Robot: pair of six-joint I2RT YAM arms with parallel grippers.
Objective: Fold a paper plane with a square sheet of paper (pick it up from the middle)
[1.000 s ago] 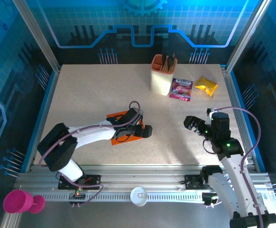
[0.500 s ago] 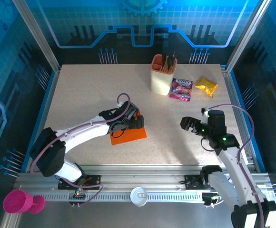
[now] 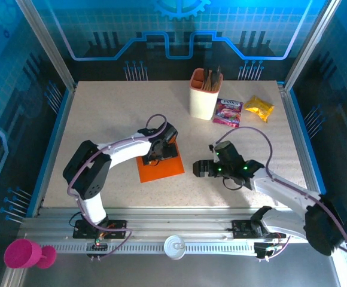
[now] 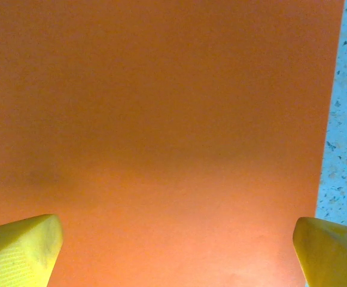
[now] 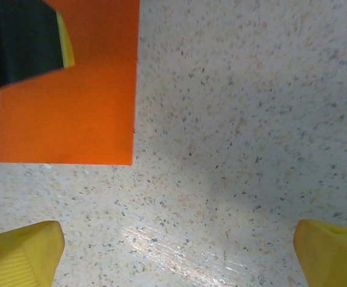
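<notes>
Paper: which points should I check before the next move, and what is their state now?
1. Paper lies flat on the table, unfolded: ok.
2. Left gripper open above the paper: ok.
3. Left gripper centred over the paper's middle: cannot tell.
4. Right gripper open, beside the paper, not touching it: ok.
5. Cup stands well away from the paper: ok.

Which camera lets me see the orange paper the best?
The top external view: the square sheet of paper lies flat on the table, most of its outline visible. The left wrist view sees its surface very close, with one edge. The right wrist view catches one end.
</notes>
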